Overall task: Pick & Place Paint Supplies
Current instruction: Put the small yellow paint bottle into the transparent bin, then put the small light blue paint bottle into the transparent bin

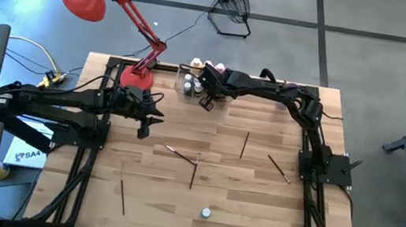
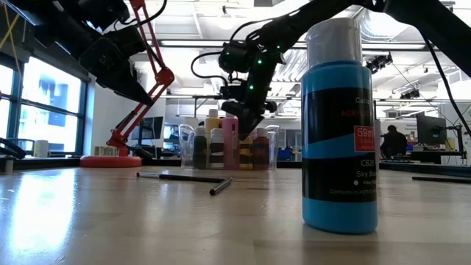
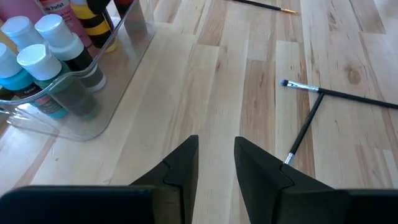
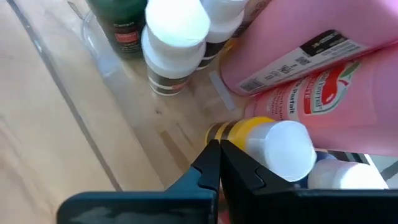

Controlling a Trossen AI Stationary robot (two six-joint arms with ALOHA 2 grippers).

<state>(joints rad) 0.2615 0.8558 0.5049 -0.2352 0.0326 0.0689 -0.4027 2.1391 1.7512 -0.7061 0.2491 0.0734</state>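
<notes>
A clear bin (image 1: 193, 71) at the table's far edge holds pink bottles (image 4: 323, 74), a yellow bottle (image 4: 249, 132) and several small white-capped bottles (image 3: 56, 56). My right gripper (image 4: 219, 149) is shut, slanting down over the bin among these bottles. My left gripper (image 3: 216, 155) hovers open above bare table left of the bin, with nothing between its fingers. A sky-blue bottle (image 2: 340, 125) stands upright near the front edge (image 1: 206, 212). Thin brushes (image 1: 245, 145) (image 1: 193, 169) lie flat on the table. My right gripper's shut fingertips (image 4: 211, 155) stand close beside the yellow bottle's neck (image 4: 239, 132), just below its white cap, coming slanting down from above. Whether they touch the bottle, I cannot tell.
A red desk lamp stands with its base (image 1: 136, 76) just left of the bin. More brushes lie at the right (image 1: 279, 168) and near left (image 1: 121, 196). Two crossed brushes (image 3: 311, 118) lie ahead of my left gripper. Brushes lie across the table's middle.
</notes>
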